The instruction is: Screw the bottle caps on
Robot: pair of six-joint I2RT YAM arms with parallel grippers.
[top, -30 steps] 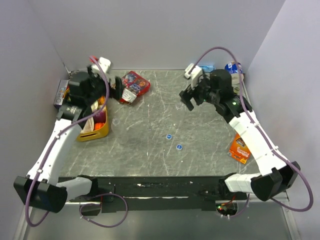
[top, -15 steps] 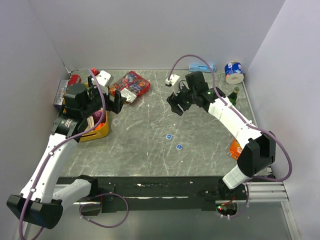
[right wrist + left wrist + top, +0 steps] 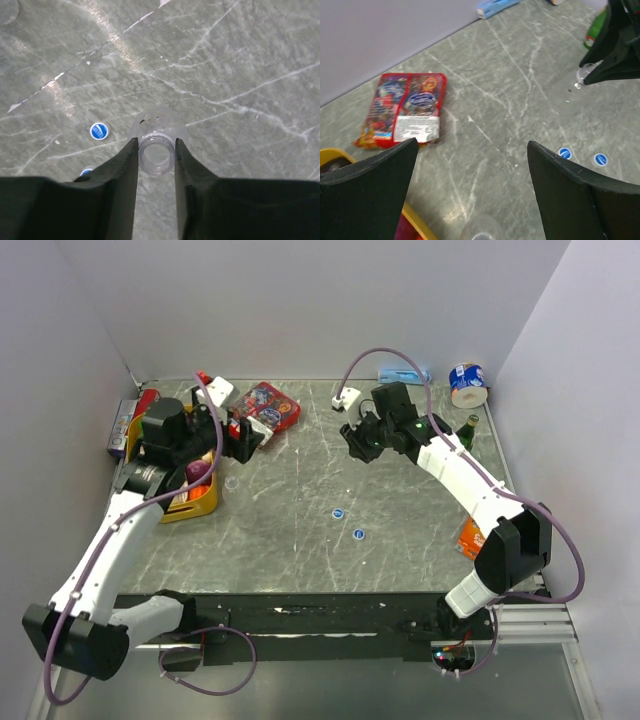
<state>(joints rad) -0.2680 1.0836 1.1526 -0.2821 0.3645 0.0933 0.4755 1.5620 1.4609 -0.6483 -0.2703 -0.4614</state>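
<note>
Two blue bottle caps (image 3: 338,513) (image 3: 358,534) lie flat mid-table, apart from both grippers; the left wrist view shows them as well (image 3: 564,153) (image 3: 600,159). My right gripper (image 3: 156,140) is shut on the open neck of a clear bottle (image 3: 156,152) that stands upright on the table, a finger on each side. One cap (image 3: 99,131) lies to its left. In the top view that gripper (image 3: 358,445) is at the back centre. My left gripper (image 3: 472,145) is open and holds nothing. It hovers above the second clear bottle (image 3: 480,231), which is uncapped and faint in the top view (image 3: 232,482).
A red snack packet (image 3: 262,410) lies at the back left beside a yellow container (image 3: 195,502) of items. A blue-and-white tin (image 3: 466,383) and a green bottle (image 3: 468,430) stand at the back right. An orange packet (image 3: 478,537) lies near the right edge.
My right arm swung left toward the table's back centre and its jaws closed on the bottle neck. My left arm shifted slightly toward the front and stayed open.
</note>
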